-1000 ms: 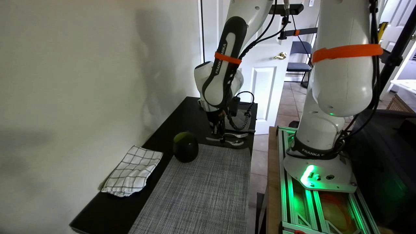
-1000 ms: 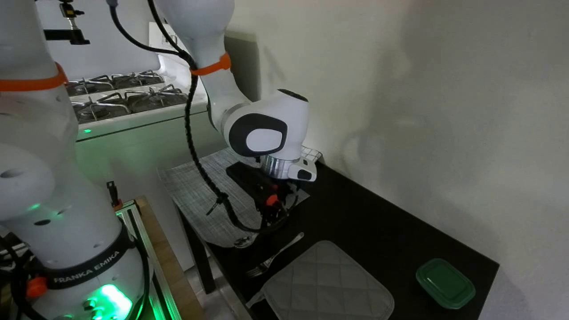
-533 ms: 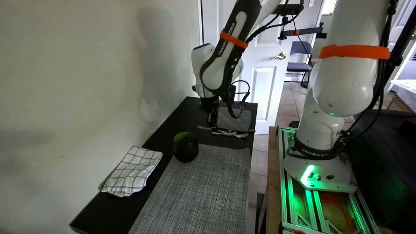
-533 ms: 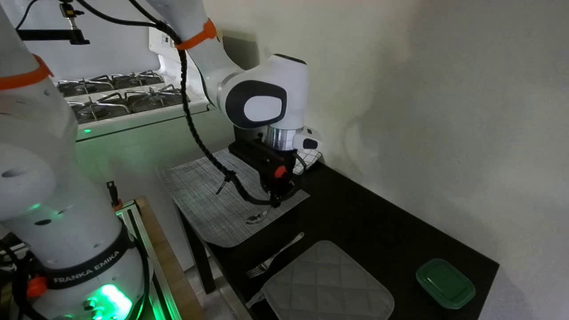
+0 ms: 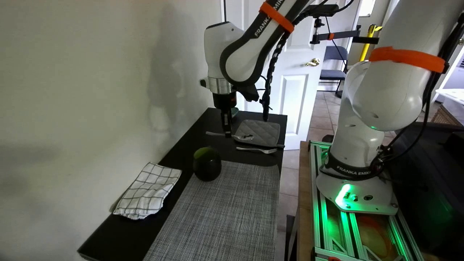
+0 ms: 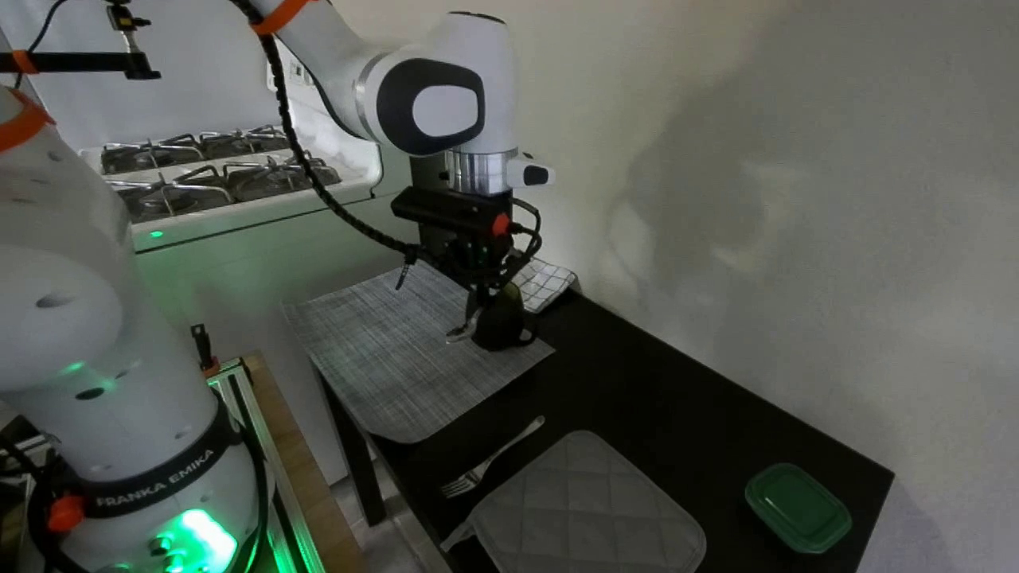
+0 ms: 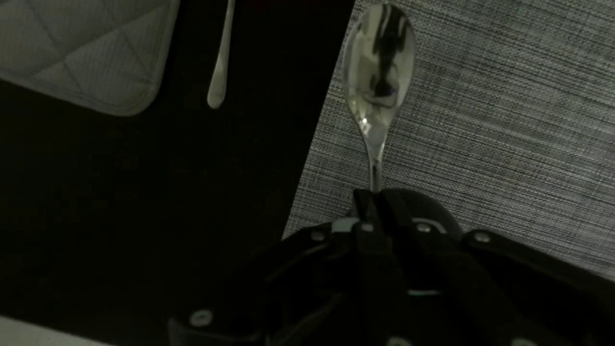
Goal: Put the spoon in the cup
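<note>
Up over the worktop (image 5: pixel 195 139), I see the claw (image 7: pixel 375 194) pinching the spoon (image 7: pixel 377 96) by its thin handle. The cup (image 5: pixel 207 165) sits at the corner of the gray mat (image 5: pixel 224 206). The spoon sticks out almost flat, so if it isn't tipped, it might land across the cup or knock it over. That skinny handle could also twist and slip.

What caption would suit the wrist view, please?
The fingers grip the spoon over the gray placemat, the dark cup partly hidden behind them.
</note>
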`<state>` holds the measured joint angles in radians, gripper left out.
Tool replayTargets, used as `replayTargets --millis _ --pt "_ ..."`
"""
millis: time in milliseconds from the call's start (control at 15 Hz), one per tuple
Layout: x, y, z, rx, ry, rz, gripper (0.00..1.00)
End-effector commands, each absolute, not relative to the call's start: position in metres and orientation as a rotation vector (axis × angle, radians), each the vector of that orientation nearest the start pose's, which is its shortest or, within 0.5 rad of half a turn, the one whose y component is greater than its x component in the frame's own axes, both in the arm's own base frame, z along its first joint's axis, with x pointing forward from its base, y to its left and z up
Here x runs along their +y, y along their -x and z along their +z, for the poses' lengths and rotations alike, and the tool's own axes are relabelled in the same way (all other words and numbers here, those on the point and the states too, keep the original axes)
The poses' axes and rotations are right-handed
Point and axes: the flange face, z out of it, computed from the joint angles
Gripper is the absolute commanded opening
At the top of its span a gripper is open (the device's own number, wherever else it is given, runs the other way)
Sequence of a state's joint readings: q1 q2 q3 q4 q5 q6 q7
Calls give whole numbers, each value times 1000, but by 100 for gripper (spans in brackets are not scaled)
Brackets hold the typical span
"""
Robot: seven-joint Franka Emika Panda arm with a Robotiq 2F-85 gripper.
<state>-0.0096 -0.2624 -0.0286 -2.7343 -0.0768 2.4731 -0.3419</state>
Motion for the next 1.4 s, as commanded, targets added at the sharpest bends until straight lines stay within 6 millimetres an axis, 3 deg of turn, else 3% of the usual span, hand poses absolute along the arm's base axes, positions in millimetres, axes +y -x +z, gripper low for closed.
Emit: replayTargets --millis 0,467,733,1067,1333 --pt "9 -383 317 -832 3204 4 2" --pt "62 -390 320 -1358 3375 -53 2" --pt "77 -388 313 -1704 3402 -59 2" --pt "76 -381 292 -2092 3423 179 2" --pt "89 -373 272 -2420 3335 374 2"
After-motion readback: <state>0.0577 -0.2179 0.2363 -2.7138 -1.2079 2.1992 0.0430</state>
